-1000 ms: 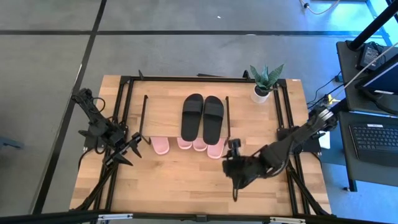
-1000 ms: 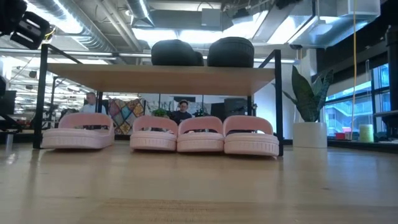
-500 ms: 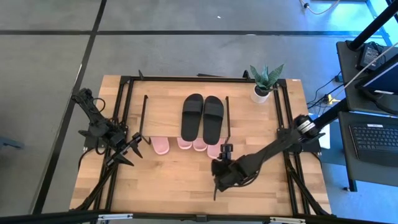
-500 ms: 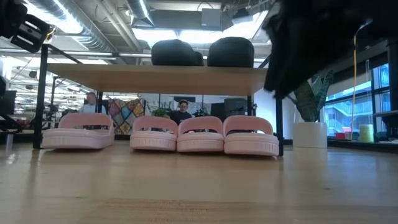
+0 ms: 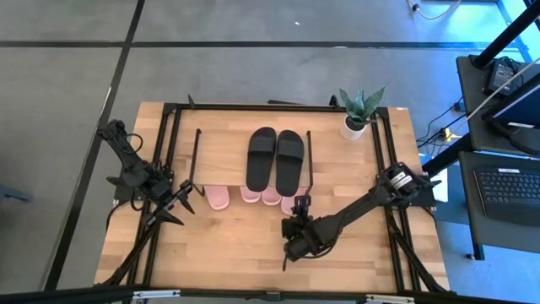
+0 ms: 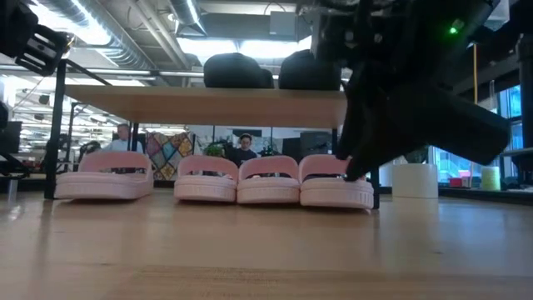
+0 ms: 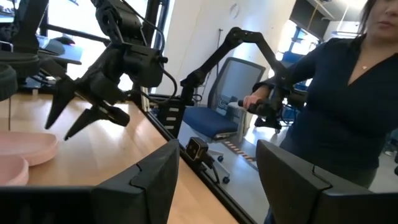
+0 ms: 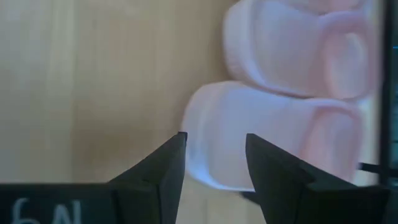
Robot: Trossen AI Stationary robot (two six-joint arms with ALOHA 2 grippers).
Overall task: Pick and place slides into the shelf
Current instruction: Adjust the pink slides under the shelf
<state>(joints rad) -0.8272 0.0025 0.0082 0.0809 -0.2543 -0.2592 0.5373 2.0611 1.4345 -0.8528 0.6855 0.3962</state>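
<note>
The right hand (image 5: 299, 205), fingers parted and grasping nothing, is hovering just over the rightmost pink slide (image 8: 273, 140) under the shelf (image 6: 208, 104). Light, squashy foam, I'd say; its heel rim looks easiest to pinch. The left hand (image 5: 184, 197) is waiting released.

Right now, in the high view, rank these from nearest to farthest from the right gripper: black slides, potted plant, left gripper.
From the right gripper:
1. Black slides, on the shelf top.
2. Left gripper, toward the table's left edge.
3. Potted plant, far right corner.
</note>
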